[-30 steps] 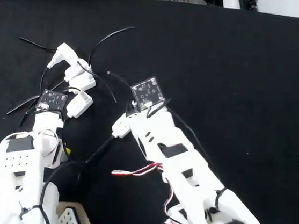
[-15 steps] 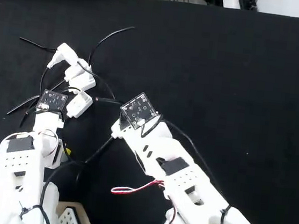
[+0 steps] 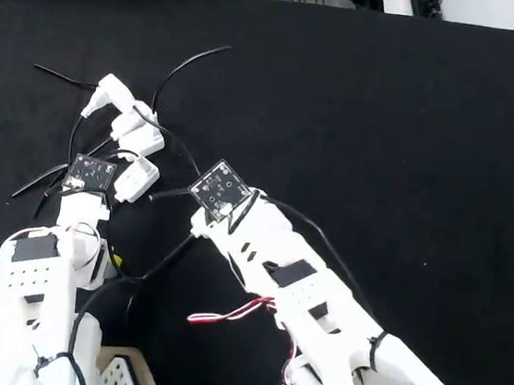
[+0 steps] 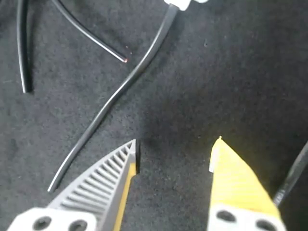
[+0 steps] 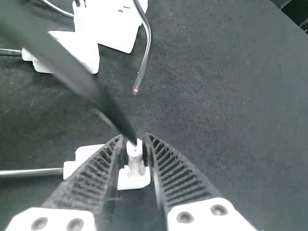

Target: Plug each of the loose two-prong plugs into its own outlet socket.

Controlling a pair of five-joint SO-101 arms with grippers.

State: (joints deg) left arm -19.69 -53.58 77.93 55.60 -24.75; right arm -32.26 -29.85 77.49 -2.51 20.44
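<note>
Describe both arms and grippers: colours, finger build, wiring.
The left arm and right arm are white plastic shells with black cables; the right also carries a red-and-white wire. The left gripper has one grey ribbed finger, one yellow. The right gripper has two dark ribbed fingers on white bases.

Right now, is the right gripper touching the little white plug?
Touching. The right wrist view shows the right gripper shut on the white plug, with both fingers pressed against its neck.

The table [image 3: 430, 138] had a matt, rough black cloth. The plug [image 5: 134, 177] and outlet sockets [image 5: 103, 24] were smooth white plastic, the cable [image 4: 113, 98] slightly glossy black.
</note>
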